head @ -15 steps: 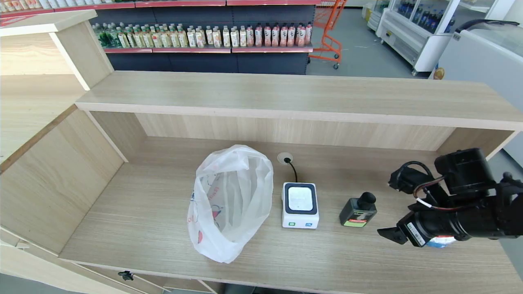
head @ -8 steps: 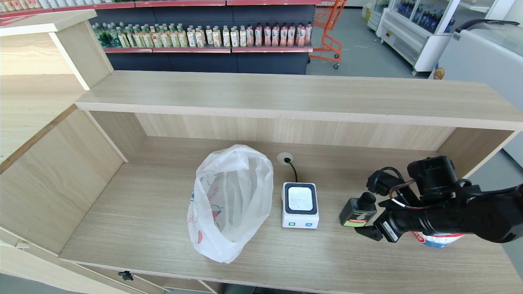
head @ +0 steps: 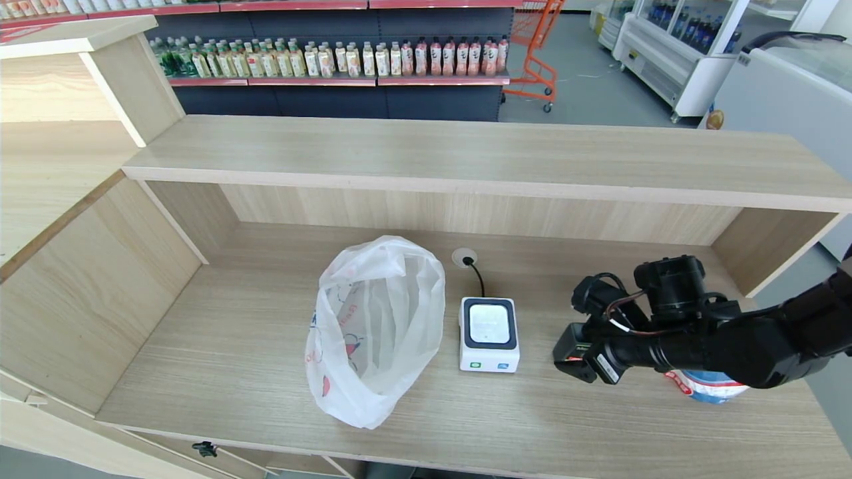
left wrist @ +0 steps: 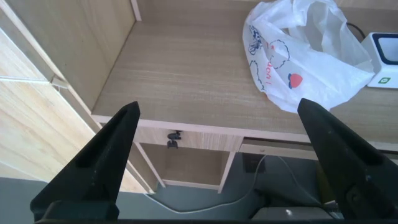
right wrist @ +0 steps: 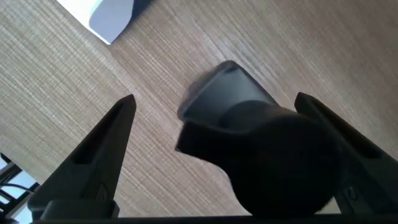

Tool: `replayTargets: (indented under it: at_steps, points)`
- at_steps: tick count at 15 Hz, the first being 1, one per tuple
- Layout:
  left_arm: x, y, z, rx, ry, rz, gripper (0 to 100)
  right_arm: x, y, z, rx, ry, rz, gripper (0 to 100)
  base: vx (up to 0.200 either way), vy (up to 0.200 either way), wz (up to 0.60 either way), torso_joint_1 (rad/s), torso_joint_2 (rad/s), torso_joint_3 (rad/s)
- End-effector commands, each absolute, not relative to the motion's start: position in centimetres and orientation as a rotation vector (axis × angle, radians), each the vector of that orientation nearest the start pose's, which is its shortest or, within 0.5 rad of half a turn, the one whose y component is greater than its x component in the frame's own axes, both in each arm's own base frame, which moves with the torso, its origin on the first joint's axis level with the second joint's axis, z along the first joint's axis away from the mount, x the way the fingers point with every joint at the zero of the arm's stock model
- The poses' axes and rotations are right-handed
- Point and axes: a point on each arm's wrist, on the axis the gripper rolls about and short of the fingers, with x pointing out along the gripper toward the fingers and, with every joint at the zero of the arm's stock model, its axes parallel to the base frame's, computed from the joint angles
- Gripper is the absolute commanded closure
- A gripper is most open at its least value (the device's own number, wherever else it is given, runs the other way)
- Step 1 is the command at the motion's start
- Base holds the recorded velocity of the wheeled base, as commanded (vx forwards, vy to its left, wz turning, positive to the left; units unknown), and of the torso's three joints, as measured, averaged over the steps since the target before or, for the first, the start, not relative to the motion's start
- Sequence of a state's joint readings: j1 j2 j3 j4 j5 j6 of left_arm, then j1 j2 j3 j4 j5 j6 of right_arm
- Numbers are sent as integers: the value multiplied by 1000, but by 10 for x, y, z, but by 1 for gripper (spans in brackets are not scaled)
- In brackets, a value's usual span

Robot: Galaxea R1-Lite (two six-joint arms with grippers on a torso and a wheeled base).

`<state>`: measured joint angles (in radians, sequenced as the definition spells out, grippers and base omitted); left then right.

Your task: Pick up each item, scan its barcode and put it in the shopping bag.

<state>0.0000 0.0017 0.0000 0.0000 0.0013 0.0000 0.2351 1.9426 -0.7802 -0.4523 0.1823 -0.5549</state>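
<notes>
Mostly the dark bottle (head: 564, 346) is hidden behind the right gripper (head: 580, 364), standing on the wooden counter (head: 219, 372) to the right of the scanner (head: 489, 332). A blue-and-white item (head: 707, 388) farther right is half covered by the arm. In the right wrist view the bottle looms blurred between widely spread fingers, contact unclear. The left gripper (left wrist: 214, 115) gapes empty off the counter's front edge, near the shopping bag (left wrist: 305, 56).

Print on the shopping bag (head: 373, 332) and scanner (head: 489, 332) is unreadable.
</notes>
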Motion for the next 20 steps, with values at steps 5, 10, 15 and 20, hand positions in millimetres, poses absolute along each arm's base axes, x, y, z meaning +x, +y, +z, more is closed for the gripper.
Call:
replayTargets:
  at_steps: [5, 10, 15, 20]
  points:
    - [-23, 0, 76, 0, 2, 2, 0, 325, 93, 77, -507, 564, 632, 100, 0, 0, 0, 0, 0, 0]
    - [-23, 0, 76, 0, 2, 2, 0, 306, 88, 113, -283, 501, 548, 100, 0, 0, 0, 0, 0, 0]
    - [-23, 0, 76, 0, 2, 2, 0, 221, 42, 167, -501, 132, 435, 100, 0, 0, 0, 0, 0, 0]
    - [-23, 0, 76, 0, 2, 2, 0, 195, 27, 167, -1324, -440, 776, 100, 0, 0, 0, 0, 0, 0]
